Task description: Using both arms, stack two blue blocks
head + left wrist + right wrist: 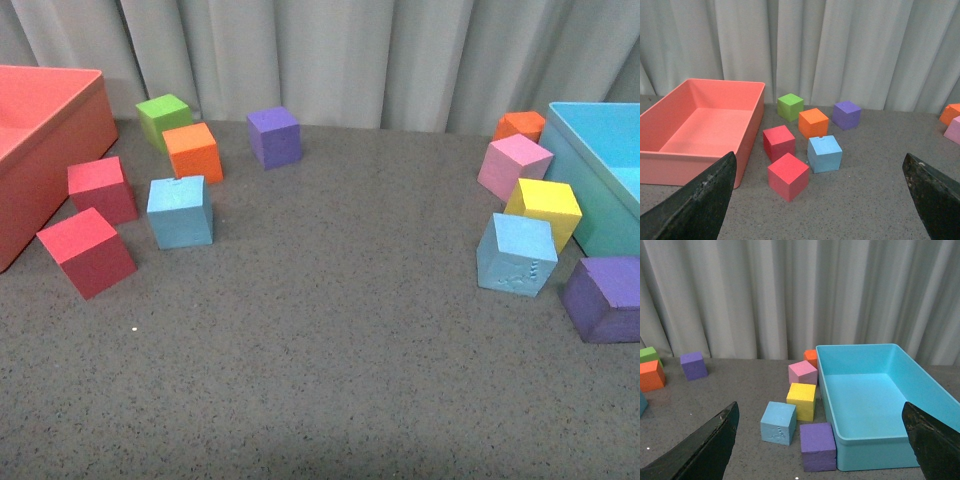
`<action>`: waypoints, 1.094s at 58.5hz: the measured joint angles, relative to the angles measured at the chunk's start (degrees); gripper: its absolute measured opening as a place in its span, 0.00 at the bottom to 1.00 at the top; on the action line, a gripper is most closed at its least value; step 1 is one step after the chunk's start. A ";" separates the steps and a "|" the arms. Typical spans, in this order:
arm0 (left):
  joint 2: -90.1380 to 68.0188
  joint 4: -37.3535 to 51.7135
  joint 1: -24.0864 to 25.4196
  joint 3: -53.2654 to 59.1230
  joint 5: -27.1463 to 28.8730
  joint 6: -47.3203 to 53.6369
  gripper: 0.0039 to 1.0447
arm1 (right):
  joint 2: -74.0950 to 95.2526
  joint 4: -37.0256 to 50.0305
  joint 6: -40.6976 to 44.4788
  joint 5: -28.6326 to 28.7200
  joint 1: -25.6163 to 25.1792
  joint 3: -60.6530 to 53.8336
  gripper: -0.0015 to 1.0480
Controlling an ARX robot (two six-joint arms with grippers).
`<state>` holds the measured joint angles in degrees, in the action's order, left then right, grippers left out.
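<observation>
One sky-blue block (180, 211) sits on the grey table at the left, among two red cubes; it also shows in the left wrist view (824, 153). The other blue block (516, 254), with an embossed front face, sits at the right beside a yellow cube; it also shows in the right wrist view (778, 423). Neither arm shows in the front view. My left gripper (822, 200) is open and empty, well short of its block. My right gripper (820, 442) is open and empty, hovering back from its block.
A red bin (45, 150) stands at the far left, a turquoise bin (600, 170) at the far right. Green (165, 120), orange (192, 151) and purple (274, 136) cubes sit at the back left. Pink (513, 166), yellow (543, 209), orange (520, 126) and purple (605, 298) cubes crowd the right.
</observation>
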<state>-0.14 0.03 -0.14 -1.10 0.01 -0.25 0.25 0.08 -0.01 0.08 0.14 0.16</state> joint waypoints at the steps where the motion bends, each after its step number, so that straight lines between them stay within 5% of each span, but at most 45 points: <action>1: 0.00 0.00 0.00 0.00 0.00 0.00 0.94 | 0.00 0.00 0.00 0.00 -0.02 0.00 0.91; 64: 0.00 0.00 0.00 0.00 0.00 0.00 0.94 | 0.00 0.00 0.04 -0.07 0.00 0.00 0.91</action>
<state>-0.14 0.03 -0.14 -1.10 0.01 -0.25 0.25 0.08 0.03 0.01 0.14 0.16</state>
